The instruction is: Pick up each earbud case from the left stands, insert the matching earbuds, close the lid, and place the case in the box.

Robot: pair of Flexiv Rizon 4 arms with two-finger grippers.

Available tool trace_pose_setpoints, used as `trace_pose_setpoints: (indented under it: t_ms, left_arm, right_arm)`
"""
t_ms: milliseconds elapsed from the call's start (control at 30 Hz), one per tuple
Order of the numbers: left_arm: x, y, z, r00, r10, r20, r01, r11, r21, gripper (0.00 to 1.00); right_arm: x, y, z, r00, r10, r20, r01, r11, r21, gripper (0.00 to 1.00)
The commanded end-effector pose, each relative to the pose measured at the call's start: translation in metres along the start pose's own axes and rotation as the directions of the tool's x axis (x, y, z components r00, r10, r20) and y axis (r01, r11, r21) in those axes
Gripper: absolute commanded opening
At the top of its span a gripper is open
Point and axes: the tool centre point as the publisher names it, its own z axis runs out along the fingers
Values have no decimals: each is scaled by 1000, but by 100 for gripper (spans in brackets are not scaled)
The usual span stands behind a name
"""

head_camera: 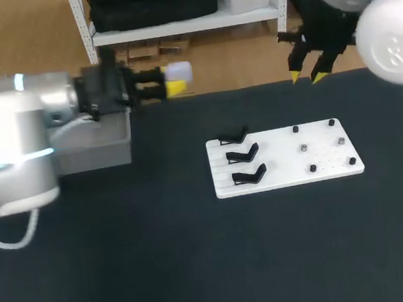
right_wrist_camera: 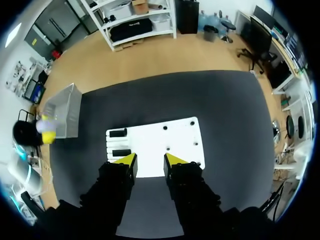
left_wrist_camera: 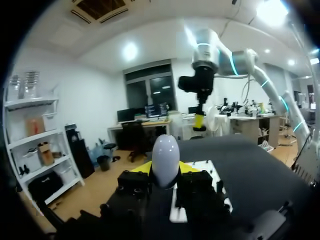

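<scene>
Between left jaws (pinched): case (left_wrist_camera: 165, 156)

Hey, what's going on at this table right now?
The left gripper is shut on a white earbud case, holding it up off the table close to the box at the far left. The right gripper hangs open and empty, high above the white board. The three black stands on the board's left side are all bare.
</scene>
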Motion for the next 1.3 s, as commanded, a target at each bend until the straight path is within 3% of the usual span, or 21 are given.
trace_pose_setpoints:
  t_ms: [33,200,433,633,833,1033,1067,1100,1133,1300]
  left_arm:
    - [1,26,-89,1000,-5,-29,3,998,-67,0]
    - [29,62,-136,993,-27,-119,10,990,-143,0]
    - [87,87,-162,973,-125,-196,82,974,-213,0]
    - [141,88,-166,944,-233,-234,173,952,-251,0]
    - [176,90,-166,931,-293,-218,221,928,-301,0]
    - [183,98,-158,925,-296,-237,224,931,-288,0]
    - [183,99,-158,920,-303,-248,228,930,-290,42]
    - [183,99,-157,922,-299,-248,225,931,-288,93]
    - [180,100,-157,926,-293,-240,221,932,-286,100]
    - [164,95,-156,935,-273,-229,203,936,-288,100]
  right_arm:
    - [3,5,7,1000,9,14,-9,1000,4,33]
    - [5,8,9,1000,23,2,-23,1000,4,33]
    - [6,16,11,999,37,-6,-37,999,8,33]
    - [9,20,14,999,46,-17,-46,999,20,33]
    - [10,26,14,999,45,-18,-44,999,27,34]
    - [9,30,15,999,38,-23,-37,999,39,33]
    - [9,30,15,999,37,-23,-36,999,40,33]
    - [9,31,14,999,36,-23,-35,999,40,33]
    - [9,32,14,999,35,-23,-34,999,40,34]
    - [8,28,12,999,42,1,-42,999,10,35]
